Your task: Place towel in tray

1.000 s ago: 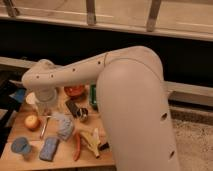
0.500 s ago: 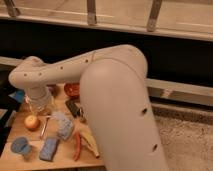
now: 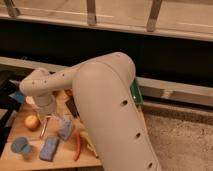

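Note:
The towel [image 3: 65,128], a small pale grey crumpled cloth, lies on the wooden table [image 3: 15,131] left of centre. My gripper [image 3: 46,127] hangs from the white wrist just left of the towel, low over the table, open with nothing between its fingers. Only a green edge of the tray [image 3: 136,95] shows at the right. My bulky white arm hides the rest of the tray.
A blue sponge block [image 3: 50,148] and a blue cup [image 3: 21,146] sit near the table's front edge. An orange fruit [image 3: 32,121] lies left of the gripper. A red chili [image 3: 77,145] and a banana [image 3: 90,148] lie right of the towel. A dark ledge and railing run behind.
The big arm link has swung left in view and now covers more of the table's right side. The gripper has stayed beside the towel, which has not moved.

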`<state>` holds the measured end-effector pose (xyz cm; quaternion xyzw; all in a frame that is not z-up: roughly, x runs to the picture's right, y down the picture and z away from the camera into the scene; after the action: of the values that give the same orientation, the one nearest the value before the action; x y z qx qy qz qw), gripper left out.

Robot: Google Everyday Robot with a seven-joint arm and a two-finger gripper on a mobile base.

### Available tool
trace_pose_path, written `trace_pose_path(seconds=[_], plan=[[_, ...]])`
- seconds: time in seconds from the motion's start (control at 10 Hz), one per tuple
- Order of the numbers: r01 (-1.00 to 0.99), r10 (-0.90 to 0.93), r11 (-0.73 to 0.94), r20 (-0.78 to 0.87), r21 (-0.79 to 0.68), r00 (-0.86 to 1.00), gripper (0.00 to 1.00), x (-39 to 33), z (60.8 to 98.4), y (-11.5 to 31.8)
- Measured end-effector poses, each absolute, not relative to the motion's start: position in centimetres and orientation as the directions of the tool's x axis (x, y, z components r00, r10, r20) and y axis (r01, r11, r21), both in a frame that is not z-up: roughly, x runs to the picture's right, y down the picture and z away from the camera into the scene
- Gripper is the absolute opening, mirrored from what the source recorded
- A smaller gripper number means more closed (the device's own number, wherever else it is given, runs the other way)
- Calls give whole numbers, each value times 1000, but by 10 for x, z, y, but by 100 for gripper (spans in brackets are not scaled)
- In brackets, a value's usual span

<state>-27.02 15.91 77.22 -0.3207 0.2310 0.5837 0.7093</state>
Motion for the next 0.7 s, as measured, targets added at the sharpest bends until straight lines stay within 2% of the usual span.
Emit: trace_pose_path(seconds=[0.3,0.7], plan=[[-987,649,31,-748,-157,139,65,-254,798,192],[-987,649,21,-749,-157,133,65,-253,799,193]])
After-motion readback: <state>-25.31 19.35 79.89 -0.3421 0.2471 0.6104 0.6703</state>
